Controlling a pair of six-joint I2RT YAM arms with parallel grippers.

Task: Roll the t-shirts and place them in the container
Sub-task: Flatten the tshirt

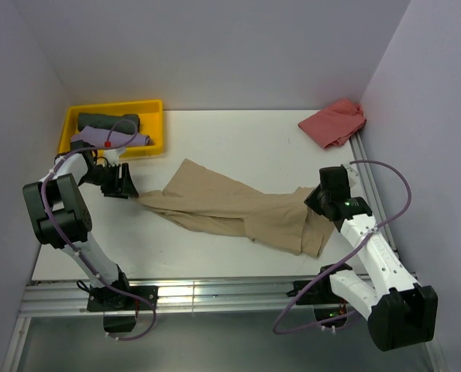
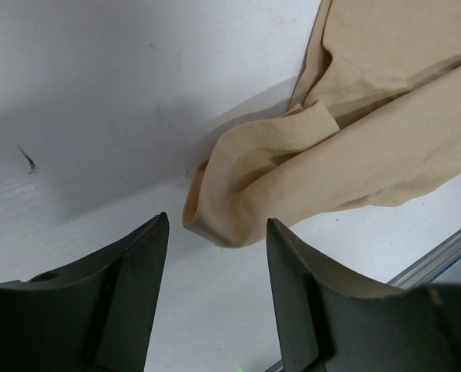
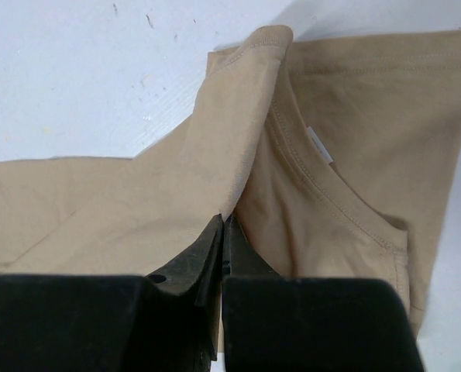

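Tray [image 1: 154, 105], yellow, upper left, holds two: dark grey-green t-shirt [image 1: 106, 121] and lilac t-shirt [image 1: 91, 139]. My left gripper [image 1: 128, 188] gapes empty beside the tan t-shirt [image 1: 230, 209] at centre; my right gripper [image 1: 315, 203] pinches a fold by its collar [image 3: 331, 194], shown only from that wrist. Salmon t-shirt [image 1: 335, 122] lies upper right: four shirts.

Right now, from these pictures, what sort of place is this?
Probably a robotics laboratory cell, not a home. A flat white table stands between plain grey partition walls; the black-and-white left arm and right arm are bolted to a silver metal rail; a tan-beige cloth t-shirt lies on the table.
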